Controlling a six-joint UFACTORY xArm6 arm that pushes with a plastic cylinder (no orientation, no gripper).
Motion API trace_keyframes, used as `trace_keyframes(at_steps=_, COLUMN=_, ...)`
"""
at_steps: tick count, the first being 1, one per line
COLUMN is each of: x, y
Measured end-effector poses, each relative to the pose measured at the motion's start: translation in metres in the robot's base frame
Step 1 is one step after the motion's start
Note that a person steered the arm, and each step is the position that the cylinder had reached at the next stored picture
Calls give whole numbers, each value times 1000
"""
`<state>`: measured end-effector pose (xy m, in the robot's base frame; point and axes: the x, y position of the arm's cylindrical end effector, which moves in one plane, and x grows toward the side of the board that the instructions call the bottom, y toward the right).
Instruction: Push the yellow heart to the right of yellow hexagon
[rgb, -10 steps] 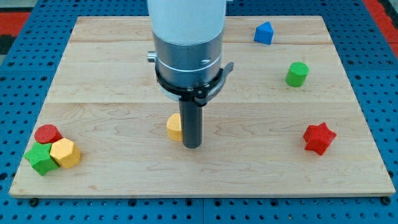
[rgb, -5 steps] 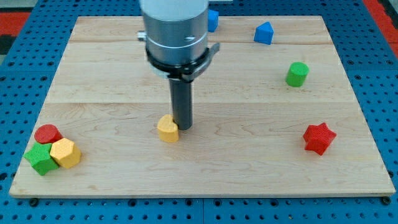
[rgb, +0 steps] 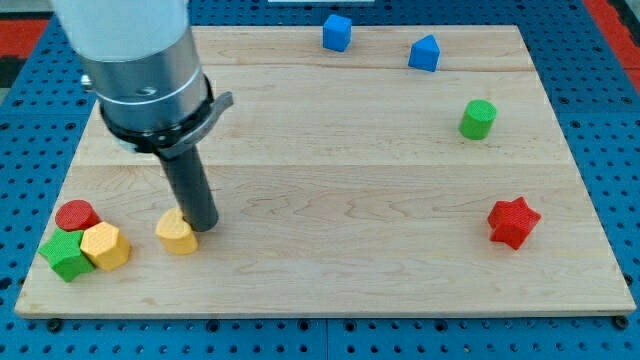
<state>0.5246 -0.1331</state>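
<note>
Lower left of frame: yellow hexagon (rgb: 105, 246), then yellow heart (rgb: 177, 233) near its right. My tip (rgb: 203, 226) touching heart's right side; bare rod, no gripper, nothing held. Final placement step, judging by layout: only a small nudge left. No writing visible.

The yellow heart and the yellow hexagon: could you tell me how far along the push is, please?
Mostly done: the yellow heart sits to the right of the yellow hexagon, with a small gap. In hand: my tip is against the heart's right side. Left: perhaps a small nudge to close the gap beside the hexagon.
</note>
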Motion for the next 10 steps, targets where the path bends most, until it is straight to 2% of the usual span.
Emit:
trace_keyframes(at_steps=2, x=34, y=9)
trace_keyframes(at_steps=4, x=37, y=-27)
trace_keyframes(at_steps=7, x=36, y=-21)
trace_keyframes(at_steps=9, x=30, y=144)
trace_keyframes(at_steps=10, x=-5, y=221)
